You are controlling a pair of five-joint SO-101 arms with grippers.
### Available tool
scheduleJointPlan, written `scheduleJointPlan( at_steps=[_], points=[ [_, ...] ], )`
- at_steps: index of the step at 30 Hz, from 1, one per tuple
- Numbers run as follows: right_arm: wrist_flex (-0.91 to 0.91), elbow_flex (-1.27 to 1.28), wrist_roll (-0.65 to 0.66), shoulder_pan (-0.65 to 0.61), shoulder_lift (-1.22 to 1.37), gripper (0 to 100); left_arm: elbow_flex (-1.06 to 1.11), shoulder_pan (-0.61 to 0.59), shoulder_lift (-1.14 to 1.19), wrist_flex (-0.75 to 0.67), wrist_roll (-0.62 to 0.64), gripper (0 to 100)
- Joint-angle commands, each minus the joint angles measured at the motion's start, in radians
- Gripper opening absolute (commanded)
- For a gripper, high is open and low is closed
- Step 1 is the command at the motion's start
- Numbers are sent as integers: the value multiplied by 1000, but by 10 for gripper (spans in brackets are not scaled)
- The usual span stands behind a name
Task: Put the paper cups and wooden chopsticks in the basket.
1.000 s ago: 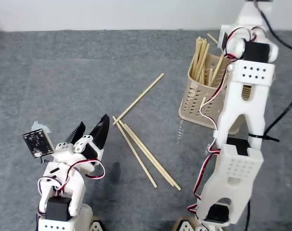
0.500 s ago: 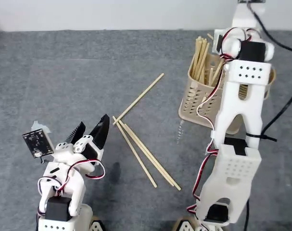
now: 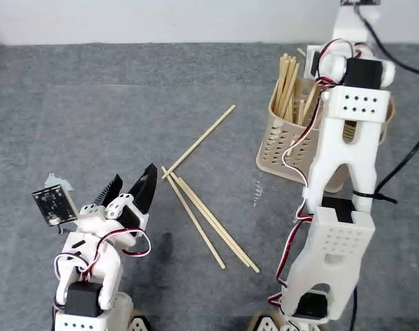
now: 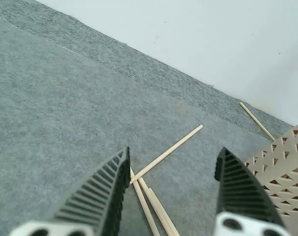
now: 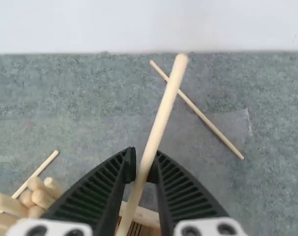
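A beige slotted basket (image 3: 281, 141) stands at the right of the grey mat, with several wooden chopsticks (image 3: 288, 81) upright in it. My right arm (image 3: 347, 131) stretches over it. In the right wrist view my right gripper (image 5: 145, 160) is shut on one chopstick (image 5: 161, 115) above the basket rim (image 5: 139, 216). One loose chopstick (image 3: 199, 141) lies slanted mid-mat, and several more chopsticks (image 3: 210, 221) lie nearer the front. My left gripper (image 3: 135, 174) is open and empty at the front left, just short of them; its wrist view shows the slanted chopstick (image 4: 168, 152) between the fingers.
Another chopstick (image 5: 198, 110) lies on the mat behind the basket, near the white wall. The left wrist view catches the basket's side (image 4: 281, 157). Bare grey mat spreads across the left and far middle.
My right arm has shifted a little over the basket with its chopstick. The left arm and the loose chopsticks have not moved.
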Motion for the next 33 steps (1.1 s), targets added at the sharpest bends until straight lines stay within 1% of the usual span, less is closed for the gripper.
scheduleJointPlan(
  at_steps=[1,3,6,14,16,19,20,23,33],
  points=[
    [7,-57,15,-7,-62,46,-4,-2,-15,-25,-14,268],
    [4,-57,17,-5,-62,41,-4,-2,-15,-25,-14,268],
    [-16,-75,18,-2,-61,8,-4,-2,-15,-25,-14,268],
    [-24,-163,18,8,-53,15,-4,-2,-15,-25,-14,268],
    [-1,-152,18,4,-56,50,-4,-2,-15,-25,-14,268],
    [74,-155,12,1,-54,163,-4,-2,-15,-25,-14,268],
    [93,-155,12,1,-58,169,-4,-2,-15,-25,-14,268],
    [120,-155,12,1,-61,136,-4,-2,-15,-25,-14,268],
    [154,-157,17,1,-61,136,-4,-2,-15,-25,-14,268]
  ],
)
